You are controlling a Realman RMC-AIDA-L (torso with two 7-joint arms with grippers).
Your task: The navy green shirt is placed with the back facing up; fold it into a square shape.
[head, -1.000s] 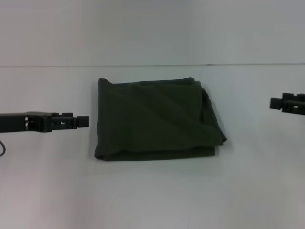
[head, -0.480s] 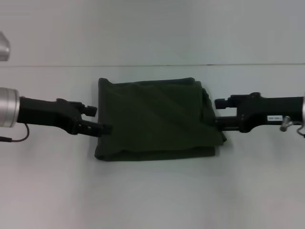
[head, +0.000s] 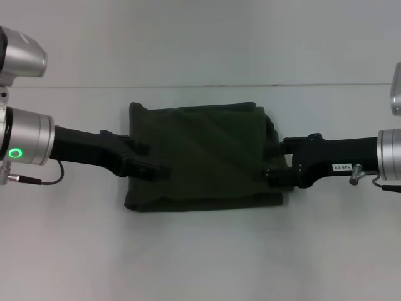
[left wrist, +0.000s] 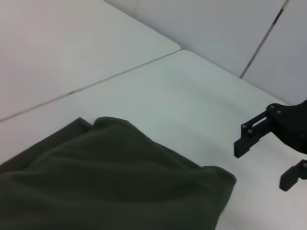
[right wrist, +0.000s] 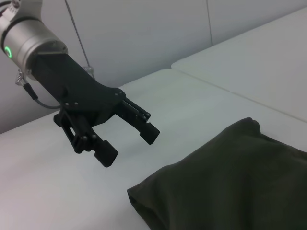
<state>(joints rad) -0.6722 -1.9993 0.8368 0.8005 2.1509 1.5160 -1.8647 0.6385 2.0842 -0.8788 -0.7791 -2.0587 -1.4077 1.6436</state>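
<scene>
The navy green shirt (head: pixel 203 157) lies folded into a rough rectangle in the middle of the white table, plain side up. It also fills the near part of both wrist views: shirt (left wrist: pixel 96 182), shirt (right wrist: pixel 230 182). My left gripper (head: pixel 153 160) reaches over the shirt's left edge. The right wrist view shows this left gripper (right wrist: pixel 129 144) open, with nothing between its fingers. My right gripper (head: pixel 277 160) reaches over the shirt's right edge. In the left wrist view the right gripper (left wrist: pixel 264 165) is open and holds nothing.
The white table (head: pixel 200 251) runs wide around the shirt, with bare surface in front and on both sides. A thin seam (head: pixel 200 85) crosses the table behind the shirt. A cable (head: pixel 44 182) hangs under my left arm.
Both arms have come in from the sides. One second ago the grippers stood well clear of the shirt; now their fingertips are over its left and right edges. The shirt has not moved.
</scene>
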